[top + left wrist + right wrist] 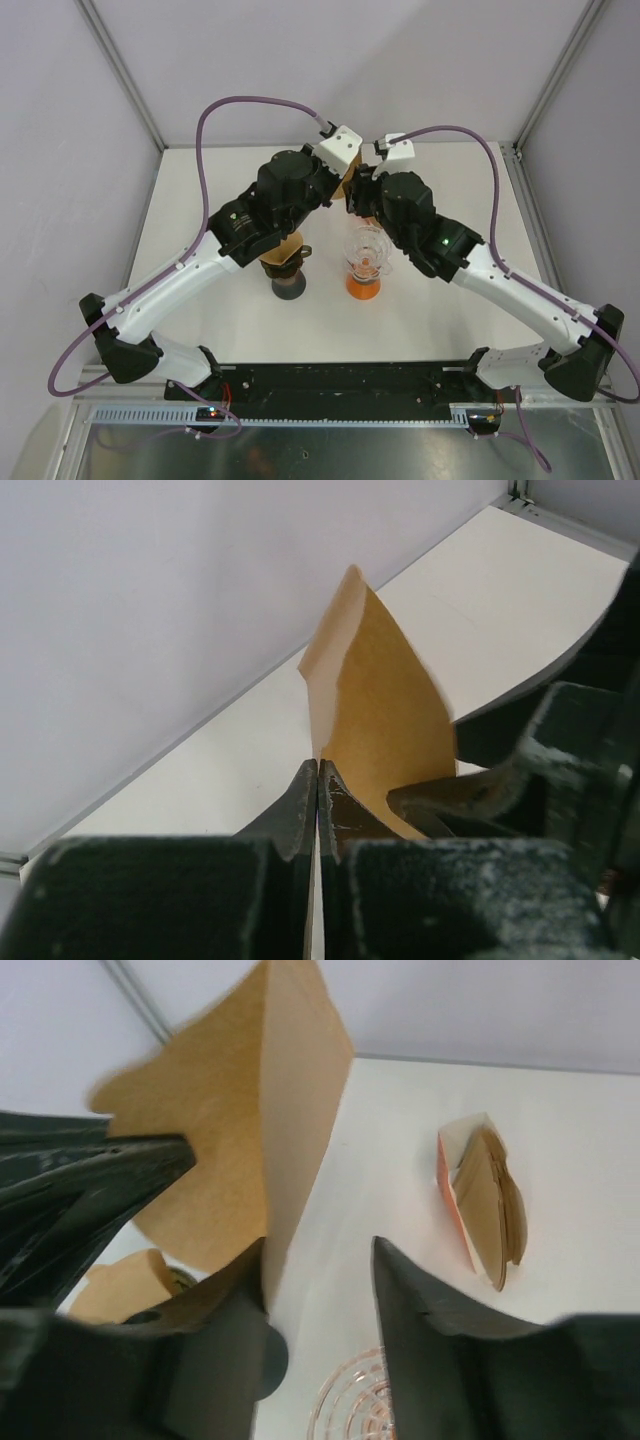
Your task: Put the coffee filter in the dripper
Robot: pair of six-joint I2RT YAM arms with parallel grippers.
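A brown paper coffee filter (pixel 380 705) is held up above the table, and my left gripper (pixel 319 772) is shut on its side. In the top view the filter (pixel 351 183) shows between the two wrists at the back. My right gripper (pixel 318 1265) is open, and one fold of the filter (pixel 235 1130) rests against the inside of its left finger (pixel 225 1310). The clear glass dripper (pixel 365 250) on an orange base stands below and in front of the grippers, with nothing in it. Its rim shows in the right wrist view (pixel 350 1410).
A second dripper on a dark base (pixel 287 268) with a brown filter in it stands left of the clear one. An orange holder with several folded filters (pixel 485 1200) stands on the white table (pixel 470 320). Frame posts and grey walls close in the back.
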